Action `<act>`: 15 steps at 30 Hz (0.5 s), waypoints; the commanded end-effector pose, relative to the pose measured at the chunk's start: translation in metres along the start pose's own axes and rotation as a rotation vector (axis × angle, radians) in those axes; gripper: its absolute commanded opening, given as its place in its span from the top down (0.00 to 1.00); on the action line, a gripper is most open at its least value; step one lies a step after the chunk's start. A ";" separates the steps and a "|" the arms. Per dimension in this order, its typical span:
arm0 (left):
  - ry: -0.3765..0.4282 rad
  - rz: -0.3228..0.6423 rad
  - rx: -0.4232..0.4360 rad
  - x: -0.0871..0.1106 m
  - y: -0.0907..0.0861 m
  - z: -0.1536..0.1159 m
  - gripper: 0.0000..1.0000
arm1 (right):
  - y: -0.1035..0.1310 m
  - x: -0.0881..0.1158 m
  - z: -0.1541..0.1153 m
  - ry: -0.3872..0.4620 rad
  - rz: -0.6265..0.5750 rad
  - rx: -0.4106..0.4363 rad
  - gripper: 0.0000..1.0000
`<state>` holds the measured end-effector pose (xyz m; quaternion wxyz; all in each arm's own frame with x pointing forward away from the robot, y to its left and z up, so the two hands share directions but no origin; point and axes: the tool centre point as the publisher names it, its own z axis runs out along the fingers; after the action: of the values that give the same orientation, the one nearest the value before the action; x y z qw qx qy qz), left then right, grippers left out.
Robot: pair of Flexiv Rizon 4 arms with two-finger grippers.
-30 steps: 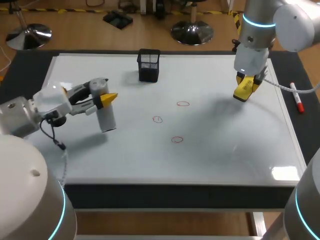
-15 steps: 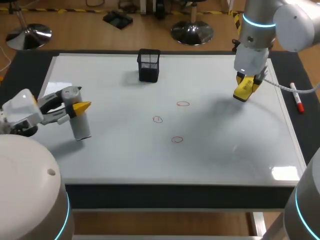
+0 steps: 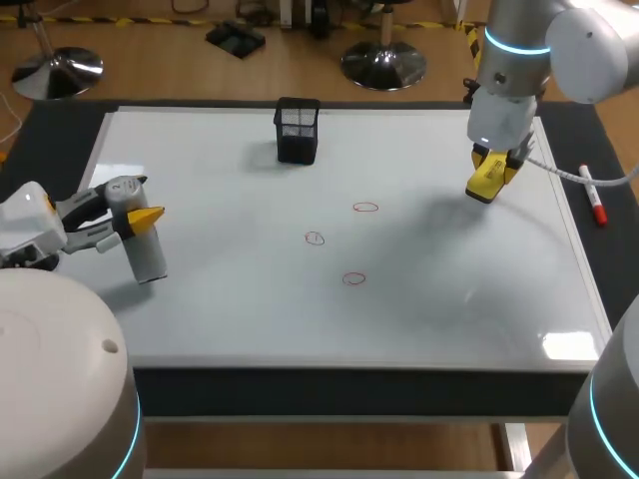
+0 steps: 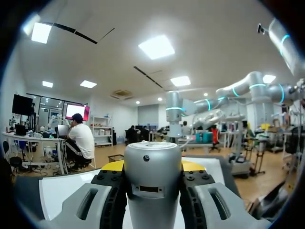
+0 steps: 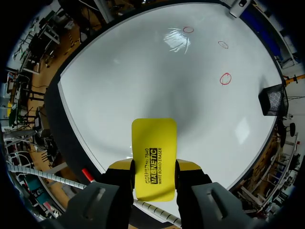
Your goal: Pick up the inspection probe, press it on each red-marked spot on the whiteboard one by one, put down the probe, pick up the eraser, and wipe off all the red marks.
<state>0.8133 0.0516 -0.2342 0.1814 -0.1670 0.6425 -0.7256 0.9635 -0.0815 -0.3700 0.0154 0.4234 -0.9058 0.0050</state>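
Our left gripper [image 3: 138, 220] is clamped on the probe [image 3: 148, 261], which stands between its fingers. We cannot tell if its lower end touches the whiteboard [image 3: 449, 299]. The three red marks [image 3: 315, 239] lie well beyond those fingertips. Our right gripper [image 5: 153, 165] grips the eraser [image 5: 154, 140], which juts ahead of its fingers above the board. We judge the probe is being drawn back. Next we keep hold of it and lower the eraser flat onto the nearest mark.
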 end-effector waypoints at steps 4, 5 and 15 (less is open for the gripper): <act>0.003 -0.001 0.001 -0.001 -0.001 0.000 1.00 | 0.004 -0.007 0.002 0.014 -0.039 0.006 1.00; 0.003 -0.001 0.001 -0.001 -0.001 0.000 1.00 | 0.013 -0.016 0.001 0.021 -0.064 0.012 1.00; 0.003 -0.001 0.001 -0.001 -0.001 0.000 1.00 | 0.084 -0.100 -0.007 0.013 -0.261 0.049 1.00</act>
<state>0.8145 0.0516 -0.2345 0.1800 -0.1660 0.6425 -0.7261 0.9580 0.0201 -0.3657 -0.0058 0.5342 -0.8453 0.0051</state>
